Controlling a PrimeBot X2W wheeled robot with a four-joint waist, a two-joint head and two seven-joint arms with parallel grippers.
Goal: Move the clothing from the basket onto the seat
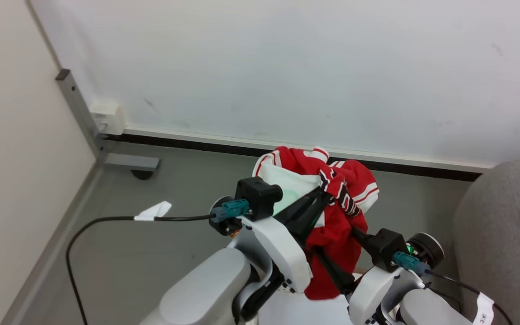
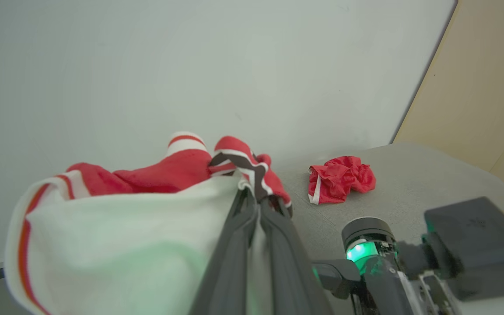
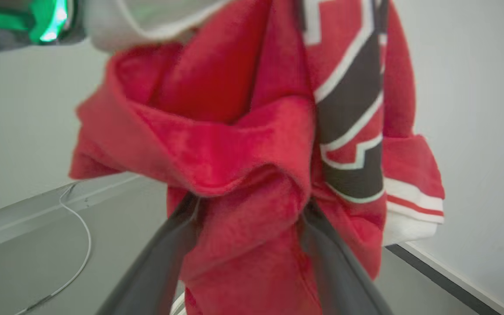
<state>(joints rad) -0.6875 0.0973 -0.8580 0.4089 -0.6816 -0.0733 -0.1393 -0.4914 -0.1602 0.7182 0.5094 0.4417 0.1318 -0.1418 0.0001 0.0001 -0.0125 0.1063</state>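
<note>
Held aloft: red soft jersey with white trim and black numerals [image 1: 336, 225], pinched tight in left gripper [image 1: 325, 187], short of the light-grey upholstered seat [image 1: 490, 234] edge. Right gripper [image 3: 250, 203] is spread wide, with cloth bunched between its fingers. Risk: folds snag there at release and the jersey drops to the floor [image 1: 151, 253].

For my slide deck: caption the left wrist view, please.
Left end effector shut on a red-and-white jersey held aloft; another crumpled red garment lies on the grey seat beyond.
</note>
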